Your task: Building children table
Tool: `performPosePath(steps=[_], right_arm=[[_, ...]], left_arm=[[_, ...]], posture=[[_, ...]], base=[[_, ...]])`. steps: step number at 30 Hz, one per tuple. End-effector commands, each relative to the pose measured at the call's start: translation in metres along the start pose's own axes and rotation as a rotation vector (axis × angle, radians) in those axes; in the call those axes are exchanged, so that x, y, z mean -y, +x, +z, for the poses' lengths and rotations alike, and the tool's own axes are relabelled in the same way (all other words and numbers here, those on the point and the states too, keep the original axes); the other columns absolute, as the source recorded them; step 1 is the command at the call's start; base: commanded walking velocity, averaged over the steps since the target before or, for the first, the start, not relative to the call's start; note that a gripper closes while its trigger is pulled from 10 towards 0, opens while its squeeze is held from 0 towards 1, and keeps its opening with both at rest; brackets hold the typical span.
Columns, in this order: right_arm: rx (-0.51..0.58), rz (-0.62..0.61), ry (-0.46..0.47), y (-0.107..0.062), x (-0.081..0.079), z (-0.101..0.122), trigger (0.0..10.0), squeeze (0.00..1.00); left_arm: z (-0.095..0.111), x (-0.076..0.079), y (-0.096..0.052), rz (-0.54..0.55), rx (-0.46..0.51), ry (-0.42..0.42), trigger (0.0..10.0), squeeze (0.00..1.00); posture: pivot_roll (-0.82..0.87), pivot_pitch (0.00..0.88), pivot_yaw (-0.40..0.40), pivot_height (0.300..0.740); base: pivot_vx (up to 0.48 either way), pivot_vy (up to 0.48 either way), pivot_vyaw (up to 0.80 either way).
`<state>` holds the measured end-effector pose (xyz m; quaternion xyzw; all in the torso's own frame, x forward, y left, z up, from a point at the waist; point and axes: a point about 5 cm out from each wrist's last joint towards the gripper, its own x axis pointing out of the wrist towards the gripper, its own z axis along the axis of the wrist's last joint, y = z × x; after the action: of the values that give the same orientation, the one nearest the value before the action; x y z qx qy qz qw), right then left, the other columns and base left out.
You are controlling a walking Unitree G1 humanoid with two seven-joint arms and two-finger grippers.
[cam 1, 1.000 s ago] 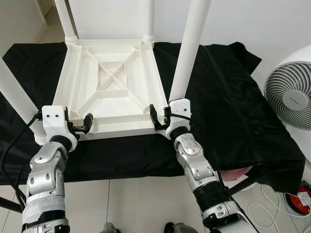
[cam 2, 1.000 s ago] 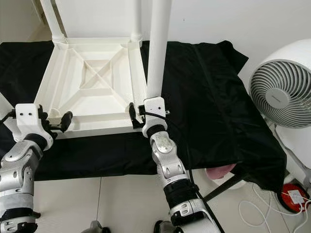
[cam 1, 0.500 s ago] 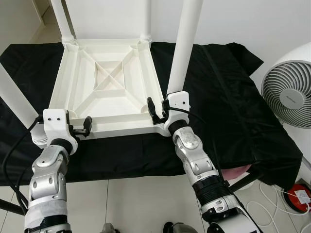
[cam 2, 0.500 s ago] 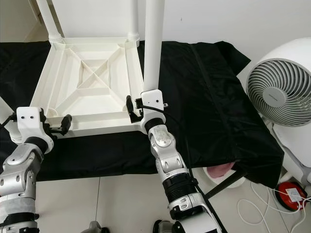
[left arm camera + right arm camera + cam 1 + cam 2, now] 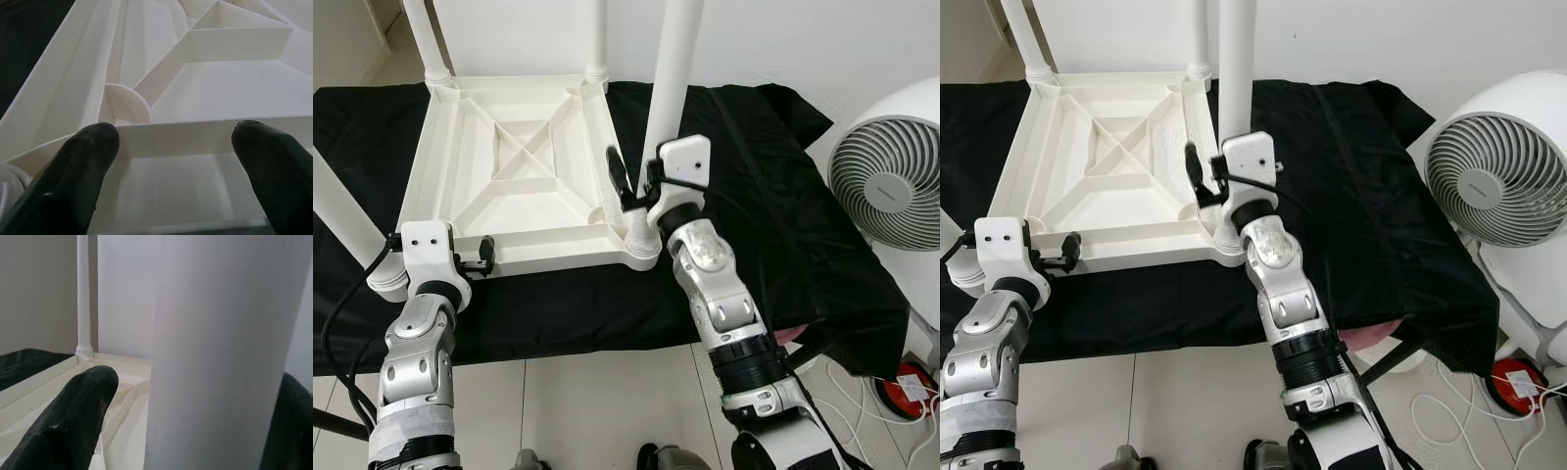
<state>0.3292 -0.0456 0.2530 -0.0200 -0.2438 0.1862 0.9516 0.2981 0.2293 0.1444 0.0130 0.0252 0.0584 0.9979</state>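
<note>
Risk as we judge it: the near-right leg (image 5: 672, 78) could tilt in its corner socket (image 5: 639, 233) if the right gripper (image 5: 195, 396) pushes sideways, since it straddles the leg well above the socket; that would lever the whole upturned table (image 5: 519, 181) across the black cloth (image 5: 754, 186).

Right arm reaches up and forward, wrist raised beside the leg. Its 2 fingers (image 5: 73, 421) straddle the leg; we cannot tell whether they press on it.

Left arm is bent low at the table's near-left corner. Left gripper (image 5: 176, 142) has fingers apart, tips at the near rim (image 5: 186, 134), not closed on it.

4 legs stand in their corners. A fan (image 5: 886, 181) stands to the right.
</note>
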Motion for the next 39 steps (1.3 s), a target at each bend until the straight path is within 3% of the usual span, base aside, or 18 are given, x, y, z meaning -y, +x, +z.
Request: performPosePath(steps=[1, 7, 15, 18, 23, 24, 26, 27, 28, 29, 30, 31, 34, 39], right_arm=[[0.049, 0.022, -0.014, 0.007, -0.002, 0.016, 10.0, 0.0], [0.054, 0.031, -0.016, 0.007, -0.002, 0.022, 10.0, 0.0], [0.031, 0.027, -0.037, 0.006, 0.0, 0.019, 10.0, 0.0], [0.031, 0.027, -0.037, 0.006, 0.0, 0.019, 10.0, 0.0], [0.027, 0.014, -0.044, -0.005, 0.009, 0.015, 10.0, 0.0], [0.029, 0.016, -0.056, -0.013, 0.012, 0.012, 10.0, 0.0], [0.029, 0.016, -0.056, -0.013, 0.012, 0.012, 10.0, 0.0], [0.015, 0.019, -0.085, -0.03, 0.016, 0.001, 10.0, 0.0], [0.015, 0.019, -0.085, -0.03, 0.016, 0.001, 10.0, 0.0], [-0.011, 0.019, -0.107, -0.046, 0.019, -0.009, 10.0, 0.0], [-0.011, 0.019, -0.107, -0.046, 0.019, -0.009, 10.0, 0.0], [-0.034, 0.009, -0.104, -0.061, 0.023, -0.016, 10.0, 0.0], [-0.044, -0.001, -0.101, -0.07, 0.026, -0.019, 10.0, 0.0], [-0.061, -0.023, -0.074, -0.095, 0.029, -0.02, 10.0, 0.0]], left_arm=[[-0.003, 0.001, 0.0, 0.017, -0.008, 0.009, 10.0, 0.0], [0.0, 0.003, 0.003, 0.026, 0.007, 0.005, 10.0, 0.0], [0.022, 0.008, 0.016, -0.029, 0.132, 0.008, 10.0, 0.0], [0.022, 0.008, 0.016, -0.029, 0.132, 0.008, 10.0, 0.0], [0.031, 0.004, 0.015, -0.035, 0.185, 0.01, 10.0, 0.0], [0.033, 0.004, 0.012, -0.038, 0.202, 0.004, 10.0, 0.0], [0.033, 0.004, 0.012, -0.038, 0.202, 0.004, 10.0, 0.0], [0.031, 0.004, 0.005, -0.052, 0.218, -0.001, 10.0, 0.0], [0.031, 0.004, 0.005, -0.052, 0.218, -0.001, 10.0, 0.0], [0.03, 0.004, -0.002, -0.066, 0.229, -0.005, 10.0, 0.0], [0.03, 0.004, -0.002, -0.066, 0.229, -0.005, 10.0, 0.0], [0.026, 0.003, -0.007, -0.073, 0.229, -0.004, 10.0, 0.0], [0.025, 0.003, -0.013, -0.075, 0.231, -0.012, 10.0, 0.0], [0.023, 0.004, -0.034, -0.099, 0.254, -0.049, 10.0, 0.0]], posture=[[-0.05, 0.101, -0.008, 0.74], [-0.05, 0.094, -0.008, 0.74], [-0.06, 0.11, 0.001, 0.74], [-0.06, 0.11, 0.001, 0.74], [-0.06, 0.112, 0.004, 0.74], [-0.06, 0.108, 0.009, 0.74], [-0.06, 0.108, 0.009, 0.74], [-0.05, 0.107, 0.009, 0.74], [-0.05, 0.107, 0.009, 0.74], [-0.05, 0.107, 0.009, 0.74], [-0.05, 0.107, 0.009, 0.74], [-0.05, 0.108, 0.014, 0.74], [-0.05, 0.112, 0.015, 0.74], [-0.04, 0.111, 0.021, 0.74]], base=[[0.0, 0.0, 0.0], [0.0, 0.0, 0.0], [0.0, 0.0, 0.0], [0.0, 0.0, 0.0], [0.0, 0.0, 0.0], [0.0, 0.0, 0.0], [0.0, 0.0, 0.0], [0.0, 0.0, 0.0], [0.0, 0.0, 0.0], [0.0, 0.0, 0.0], [0.0, 0.0, 0.0], [0.0, 0.0, 0.0], [0.0, 0.0, 0.0], [0.0, 0.0, 0.0]])
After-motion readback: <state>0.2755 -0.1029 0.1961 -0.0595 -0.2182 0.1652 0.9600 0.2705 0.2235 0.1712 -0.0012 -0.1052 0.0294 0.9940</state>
